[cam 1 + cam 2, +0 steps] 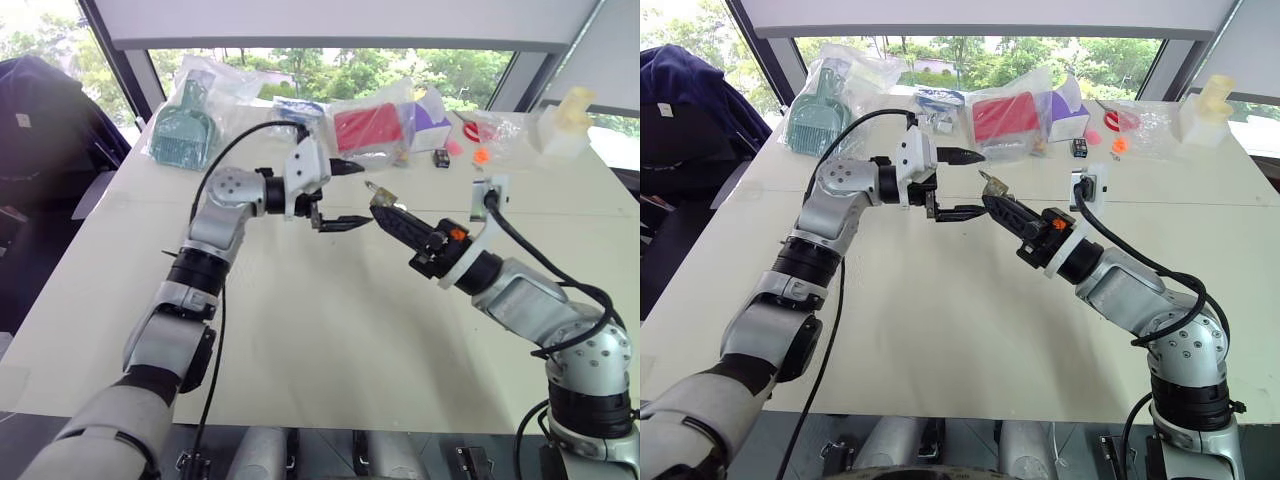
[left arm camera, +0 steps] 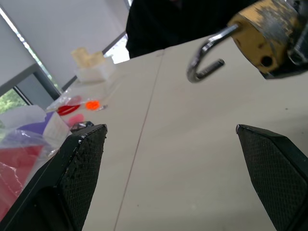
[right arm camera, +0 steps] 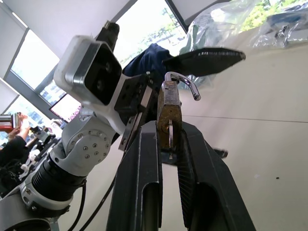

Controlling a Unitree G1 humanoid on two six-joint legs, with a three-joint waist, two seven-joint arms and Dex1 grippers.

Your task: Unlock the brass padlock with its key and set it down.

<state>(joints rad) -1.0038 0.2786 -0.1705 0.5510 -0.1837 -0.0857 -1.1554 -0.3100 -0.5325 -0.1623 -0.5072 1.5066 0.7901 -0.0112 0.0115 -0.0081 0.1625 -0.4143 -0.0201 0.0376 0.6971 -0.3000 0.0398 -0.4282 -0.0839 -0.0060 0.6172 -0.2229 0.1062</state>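
A: Where is the brass padlock [image 3: 169, 113]?

B: Up in the air over the white surface [image 1: 330, 330], pinched between the two black fingers of the right hand [image 1: 392, 216]. The body sits between the fingertips, and the silver shackle [image 2: 204, 57] sticks out past them, swung open on one side.

A: And the left hand [image 1: 958, 183]?

B: Its fingers are spread wide with nothing between them. It points sideways toward the right hand, and the padlock hangs just beyond its fingertips, not touching.

A: Anything else around?

B: Plastic bags along the far edge, one with a red item [image 1: 367, 127], one with a green tool [image 1: 184, 130].
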